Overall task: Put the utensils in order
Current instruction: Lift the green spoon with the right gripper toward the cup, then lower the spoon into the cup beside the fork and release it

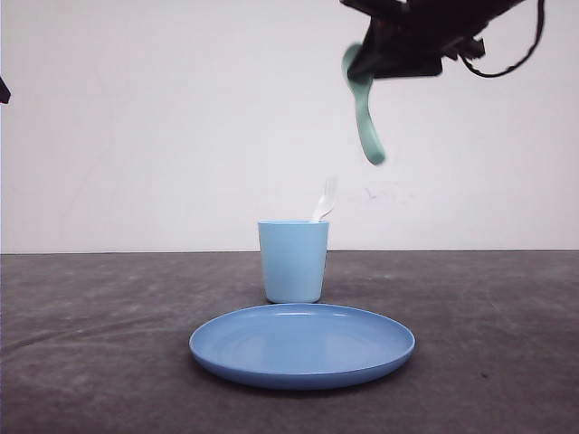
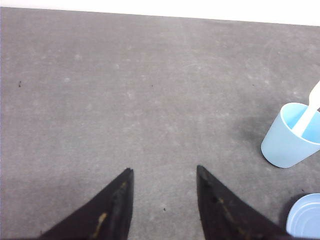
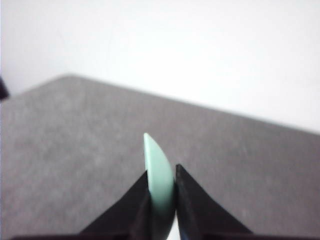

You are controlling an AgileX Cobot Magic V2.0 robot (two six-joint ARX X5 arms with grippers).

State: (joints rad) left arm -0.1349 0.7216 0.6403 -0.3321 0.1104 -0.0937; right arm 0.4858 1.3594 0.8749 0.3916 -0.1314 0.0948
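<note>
Mint-green plastic spoon (image 1: 365, 113) hangs high in the air, above and a little to the right of the cup, clamped in the right gripper (image 1: 362, 65). It looks light and stiff, with a smooth, glossy skin that could slide or pivot between the pads, so a hold across the broad part near the bowl, as now, seems the surest place. In the front view its long axis runs nearly vertical, tilted slightly, the free end pointing down and a little right; the end in the grip appears to be the oval bowl, though motion blur makes that hard to settle. From the right wrist view the spoon (image 3: 159, 182) is seen edge-on, a thin green blade pinched between the two black fingers (image 3: 141, 210), which are closed tight against it.

Small white plastic fork (image 1: 323, 201) already stands in the light blue plastic cup (image 1: 293, 260), leaning to the right with its tines up and its handle inside. That cup sits on the dark grey table (image 1: 90, 344) just behind the round blue plastic plate (image 1: 301, 344).

Off to the side, the left gripper (image 2: 162, 200) hovers over bare table with its jaws apart and nothing between them, the cup (image 2: 287, 140) and fork (image 2: 309, 112) well away from it.
</note>
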